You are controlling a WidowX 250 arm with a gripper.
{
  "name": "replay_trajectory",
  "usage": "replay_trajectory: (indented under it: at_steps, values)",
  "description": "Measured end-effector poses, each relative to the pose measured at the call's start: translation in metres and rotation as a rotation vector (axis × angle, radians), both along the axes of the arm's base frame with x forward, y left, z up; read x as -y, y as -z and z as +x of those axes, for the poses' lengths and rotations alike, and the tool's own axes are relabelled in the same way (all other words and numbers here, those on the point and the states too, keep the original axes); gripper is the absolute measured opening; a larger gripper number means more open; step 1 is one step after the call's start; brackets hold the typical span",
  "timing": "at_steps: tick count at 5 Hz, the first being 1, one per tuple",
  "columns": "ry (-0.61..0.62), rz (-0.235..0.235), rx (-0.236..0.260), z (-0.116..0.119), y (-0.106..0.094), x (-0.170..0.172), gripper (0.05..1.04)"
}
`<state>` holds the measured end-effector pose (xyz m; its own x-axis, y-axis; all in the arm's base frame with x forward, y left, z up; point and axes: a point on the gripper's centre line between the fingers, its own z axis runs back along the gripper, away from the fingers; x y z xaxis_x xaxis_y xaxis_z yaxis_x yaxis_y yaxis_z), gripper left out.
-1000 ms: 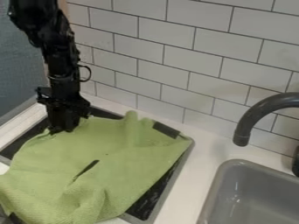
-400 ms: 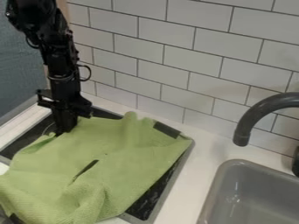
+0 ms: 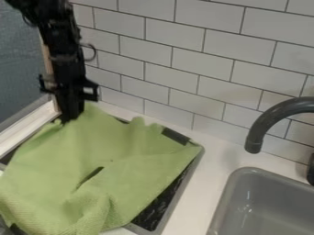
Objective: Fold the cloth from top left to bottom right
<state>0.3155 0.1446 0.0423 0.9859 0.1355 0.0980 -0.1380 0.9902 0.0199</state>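
My gripper [image 3: 69,120] is at the upper left, shut on the top left edge of the green cloth [image 3: 116,160]. That edge is lifted and stretched up toward the fingers. The rest of the cloth lies spread over a dark stove top, with wrinkles near its lower left and a raised bump at its top edge. Through a narrow slit near the cloth's middle, something dark shows.
The dark stove top with a grey rim lies beneath the cloth. At the right are a grey sink [image 3: 270,204] and a dark curved faucet [image 3: 264,126]. A white tiled wall [image 3: 202,59] rises behind the counter [image 3: 215,160].
My gripper closed in on the cloth's top left edge and has risen, pulling that edge upward with it. The cloth's lower right part stays in place.
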Motion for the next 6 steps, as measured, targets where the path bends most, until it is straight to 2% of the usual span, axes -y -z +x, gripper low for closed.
replay_trajectory:
  at_steps: [1, 2, 3, 4, 5, 6]
  values:
    - [0.037, -0.044, -0.022, -0.01, -0.018, 0.024, 0.064]
    - [0.112, -0.048, -0.024, -0.023, -0.025, 0.048, 0.064]
    - [0.193, -0.056, -0.036, -0.04, -0.022, 0.073, 0.064]
    - [0.258, -0.091, -0.078, -0.055, -0.01, 0.09, 0.064]
    - [0.353, -0.1, -0.115, -0.07, 0.006, 0.109, 0.064]
    - [0.367, -0.091, -0.124, -0.081, 0.023, 0.114, 0.064]
